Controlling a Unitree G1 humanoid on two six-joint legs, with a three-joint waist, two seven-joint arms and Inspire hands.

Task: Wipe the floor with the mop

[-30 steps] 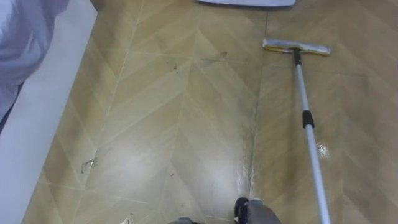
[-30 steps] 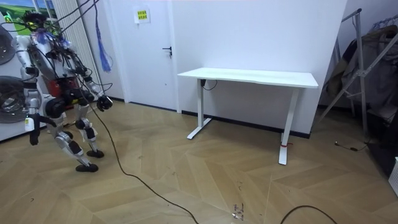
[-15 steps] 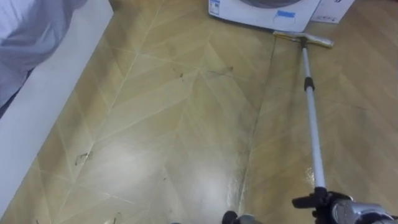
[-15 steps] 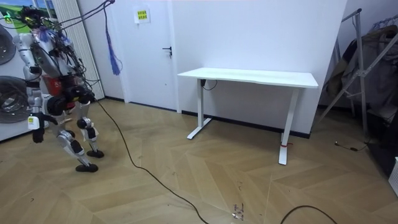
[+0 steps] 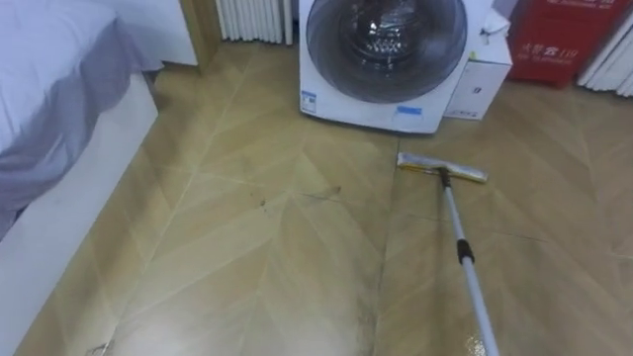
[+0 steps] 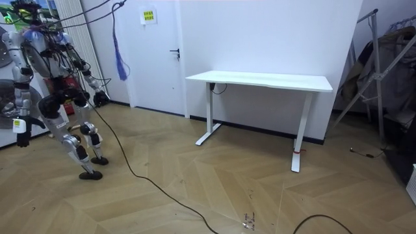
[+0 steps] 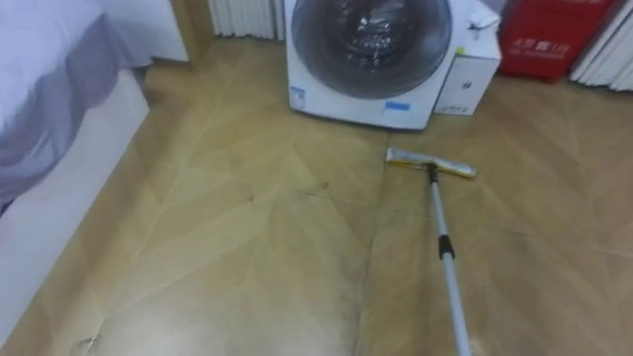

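Mop (image 5: 452,213): laid on the wooden floor (image 5: 257,247) ahead of the robot and to its right. Its near end is cut off by the bottom edge of the eye views.
Mop head (image 5: 442,168): flat and yellowish. It is rested on the floor in front of the washing machine (image 5: 386,59), near the machine's right front corner and apart from it.
Pole (image 5: 473,297): silver, with a dark collar partway along. It is run from the head back toward the robot, slanted slightly to the right.
Washing machine: white, with its round dark door faced toward the robot.
White box (image 5: 478,81): set just beside the machine's right side.
Red box (image 5: 569,40): placed farther right, at the upper edge.
Radiator (image 5: 254,18): white, seen to the left behind the machine.
Bed (image 5: 49,89): located at the robot's left and covered with a pale lilac sheet.
Robot stance: seen at the room view's left with knees bent, well apart from the white desk (image 6: 260,80).
Left hand (image 6: 21,127): hung low at the room view's left of the body. Whether it is open or closed cannot be told.
Right hand (image 6: 101,99): held near hip height at the room view's right of the body. Its state cannot be told, nor whether the pole is gripped.
Door (image 6: 156,58): closed, in the wall behind the robot.
Drying rack (image 6: 374,71): stood at the room view's right.
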